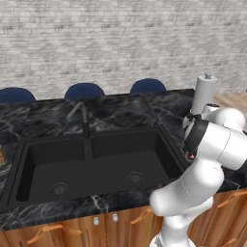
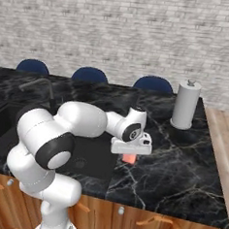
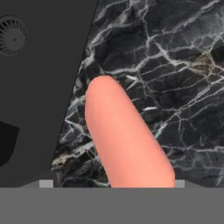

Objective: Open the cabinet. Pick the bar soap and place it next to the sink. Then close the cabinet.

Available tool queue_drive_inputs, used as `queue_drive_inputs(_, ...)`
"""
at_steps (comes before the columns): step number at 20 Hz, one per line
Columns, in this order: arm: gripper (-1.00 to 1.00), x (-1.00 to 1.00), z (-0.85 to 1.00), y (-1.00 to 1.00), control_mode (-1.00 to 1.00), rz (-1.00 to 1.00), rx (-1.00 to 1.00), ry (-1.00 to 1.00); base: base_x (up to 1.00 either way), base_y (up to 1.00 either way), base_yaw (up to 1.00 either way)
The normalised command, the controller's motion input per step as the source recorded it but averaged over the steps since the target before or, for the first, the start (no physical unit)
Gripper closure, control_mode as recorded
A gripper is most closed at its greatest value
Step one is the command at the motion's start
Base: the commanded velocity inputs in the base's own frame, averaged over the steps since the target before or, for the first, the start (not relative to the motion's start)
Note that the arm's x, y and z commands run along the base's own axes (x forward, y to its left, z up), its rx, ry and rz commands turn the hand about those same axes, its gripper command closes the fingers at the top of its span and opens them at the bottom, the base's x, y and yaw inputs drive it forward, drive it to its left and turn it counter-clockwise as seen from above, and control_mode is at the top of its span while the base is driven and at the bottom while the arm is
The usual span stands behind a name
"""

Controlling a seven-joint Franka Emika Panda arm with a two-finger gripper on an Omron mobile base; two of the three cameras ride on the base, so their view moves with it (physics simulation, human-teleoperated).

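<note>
The salmon-pink bar soap (image 3: 124,140) stands on the black marble counter (image 3: 175,65), just right of the sink (image 3: 39,87) rim. My gripper (image 3: 112,183) points down over it with its jaws wide apart on either side of the bar, so it is open. From the right base view the bar soap (image 2: 128,159) pokes out under the gripper (image 2: 130,149), beside the sink (image 2: 91,158) corner. The left base view shows the whole black sink (image 1: 96,164); my arm covers the hand there. The cabinet is in view.
A paper towel roll (image 2: 185,105) stands on the counter behind and right of the hand. A dark faucet (image 1: 82,116) rises behind the basin. Blue chair backs (image 1: 84,90) line the counter's far side. Wooden drawer fronts (image 2: 142,218) run below.
</note>
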Motion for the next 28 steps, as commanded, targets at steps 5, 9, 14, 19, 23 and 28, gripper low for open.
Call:
queue_drive_inputs(5, -1.00, -0.18, 0.11, -0.12, -1.00, -0.01, 0.02, -0.01, 0.00, 0.00, 0.00)
queue_drive_inputs(9, -1.00, -0.19, 0.58, -0.02, -1.00, -0.03, 0.01, -0.16, 0.00, 0.00, 0.00)
queue_drive_inputs(14, -1.00, -0.19, 0.65, 0.00, -1.00, -0.03, 0.00, -0.15, 0.00, 0.00, 0.00)
queue_drive_inputs(19, -1.00, -0.68, 0.51, 0.06, -1.00, 0.00, 0.00, -0.17, 0.00, 0.00, 0.00)
queue_drive_inputs(23, -1.00, -0.56, 0.49, 0.36, -1.00, 0.00, 0.00, -0.10, 0.00, 0.00, 0.00)
queue_drive_inputs(28, -1.00, -0.49, 0.51, 0.87, -1.00, -0.04, 0.00, -0.02, 0.00, 0.00, 0.00)
